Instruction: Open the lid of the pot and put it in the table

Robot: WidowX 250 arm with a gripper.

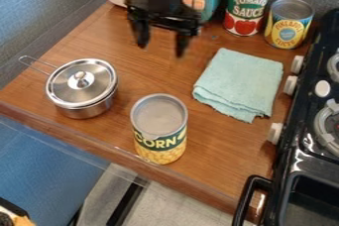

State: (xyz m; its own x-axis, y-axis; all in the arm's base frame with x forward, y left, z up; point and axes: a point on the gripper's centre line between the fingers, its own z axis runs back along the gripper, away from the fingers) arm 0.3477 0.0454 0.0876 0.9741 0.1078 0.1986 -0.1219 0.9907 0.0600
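black stove (301,163); corn can (159,131) between lidded pot (83,91) and folded cloth (240,84); hand (161,49) wide above table (218,145).

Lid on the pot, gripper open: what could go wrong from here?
The lid's knob is small, so the gripper might slip off it. Nothing holds the pot, so it could shift during the pull. The corn can stands near the table's front edge; a low pass might knock it off.
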